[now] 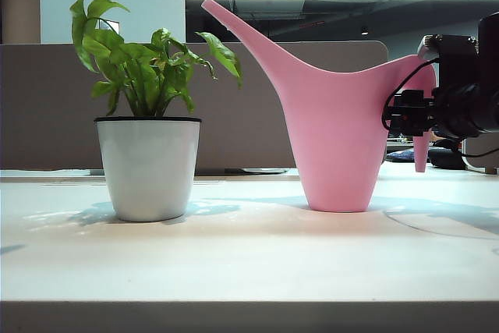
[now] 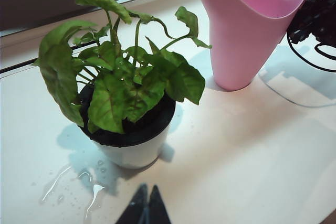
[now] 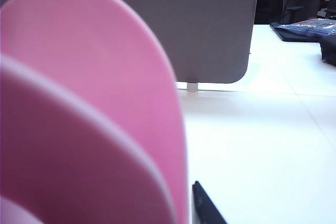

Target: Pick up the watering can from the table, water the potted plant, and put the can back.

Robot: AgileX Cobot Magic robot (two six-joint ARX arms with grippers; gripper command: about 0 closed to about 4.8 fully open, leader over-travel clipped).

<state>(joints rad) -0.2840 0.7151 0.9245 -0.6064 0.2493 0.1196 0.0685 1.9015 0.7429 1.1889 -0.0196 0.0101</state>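
Table [image 1: 249,271] front edge nearest; watering can [image 1: 335,138] upright beside potted plant [image 1: 148,138], smooth hollow plastic (likely light, slippery); grip arched handle; right gripper [image 1: 409,113] at can's handle, grip unclear; left gripper [image 2: 145,206] clenched near plant.

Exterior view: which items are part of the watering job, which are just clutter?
Job:
can, standing on the table
plant
right gripper, at the can's handle
left gripper, near the plant

Clutter:
grey partition
blue packet
spilled water

Pink watering can [image 1: 335,146] is standing upright on the off-white table [image 1: 249,247], spout rising toward the potted plant [image 1: 148,138]. Plant is sitting well apart in its black-rimmed white pot, water droplets pooling beside it.
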